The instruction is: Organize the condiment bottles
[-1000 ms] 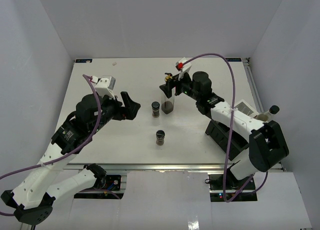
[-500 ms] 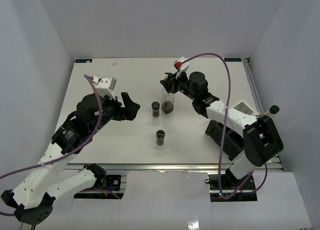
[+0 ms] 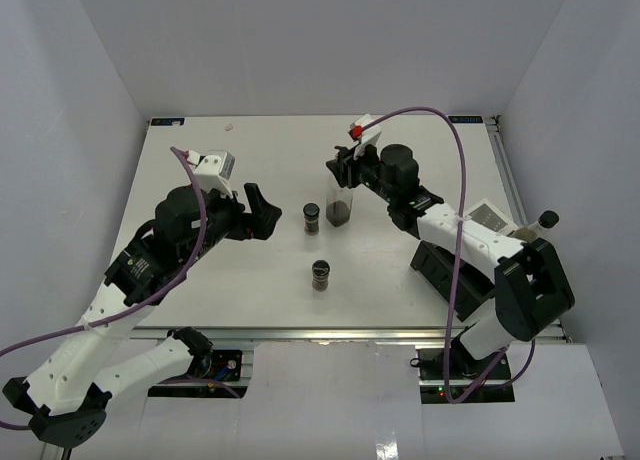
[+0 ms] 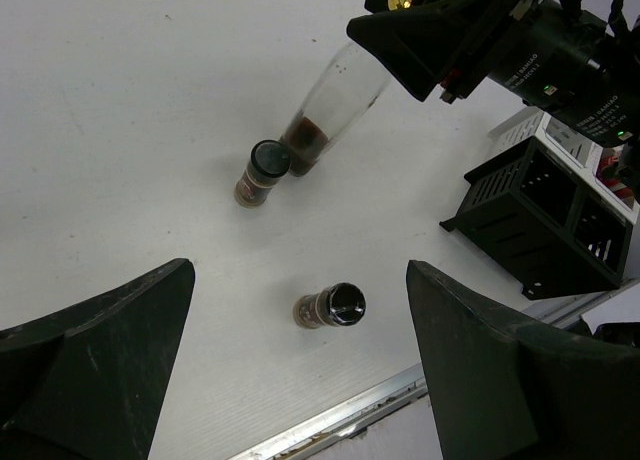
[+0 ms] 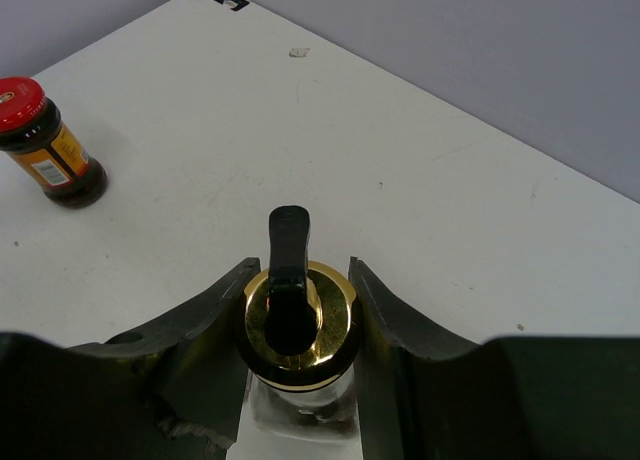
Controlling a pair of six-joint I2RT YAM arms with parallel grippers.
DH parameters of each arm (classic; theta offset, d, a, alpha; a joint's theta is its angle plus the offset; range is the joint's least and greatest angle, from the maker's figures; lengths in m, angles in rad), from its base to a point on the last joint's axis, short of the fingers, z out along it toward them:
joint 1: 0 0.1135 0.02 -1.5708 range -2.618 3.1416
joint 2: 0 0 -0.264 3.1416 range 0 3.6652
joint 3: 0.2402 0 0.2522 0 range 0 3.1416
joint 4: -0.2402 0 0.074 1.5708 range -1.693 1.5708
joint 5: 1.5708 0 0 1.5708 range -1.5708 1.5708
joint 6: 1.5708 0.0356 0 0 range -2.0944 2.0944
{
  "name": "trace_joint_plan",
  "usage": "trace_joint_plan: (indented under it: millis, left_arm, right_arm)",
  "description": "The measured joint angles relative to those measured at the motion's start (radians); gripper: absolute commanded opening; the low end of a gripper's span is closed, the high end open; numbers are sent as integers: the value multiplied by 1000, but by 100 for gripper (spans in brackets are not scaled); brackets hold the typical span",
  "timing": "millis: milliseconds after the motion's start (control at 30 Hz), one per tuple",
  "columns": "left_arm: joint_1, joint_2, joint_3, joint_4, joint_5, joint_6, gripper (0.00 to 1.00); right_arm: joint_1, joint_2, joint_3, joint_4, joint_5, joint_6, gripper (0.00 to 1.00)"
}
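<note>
White table [image 3: 270,150], plain grey walls [image 3: 320,40]

I count two small black-lidded jars [image 3: 312,218] [image 3: 321,275]: one just left of the gold-topped bottle [image 3: 340,205], the other on its near side, towards me. That bottle is the only one of its kind. One red-capped jar [image 5: 45,145] stands well to its left. To its right I see one black box [image 4: 520,250], and farther right one black-capped bottle [image 3: 547,219].
</note>
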Motion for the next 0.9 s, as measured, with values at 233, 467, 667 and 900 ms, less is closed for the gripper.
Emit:
trace_joint_plan:
  millis: [233, 467, 667, 900]
  left_arm:
    - [0, 0, 4, 1, 4, -6, 98]
    - [0, 8, 4, 1, 12, -15, 98]
    - [0, 14, 4, 1, 17, -18, 98]
    - [0, 17, 4, 1, 25, -24, 98]
  right_arm:
    - [0, -112, -2, -42, 26, -65, 8]
    - [0, -204, -1, -65, 70, -96, 8]
    - [0, -233, 78, -255, 185, -102, 8]
    - [-14, -329, 231, -470, 349, -112, 8]
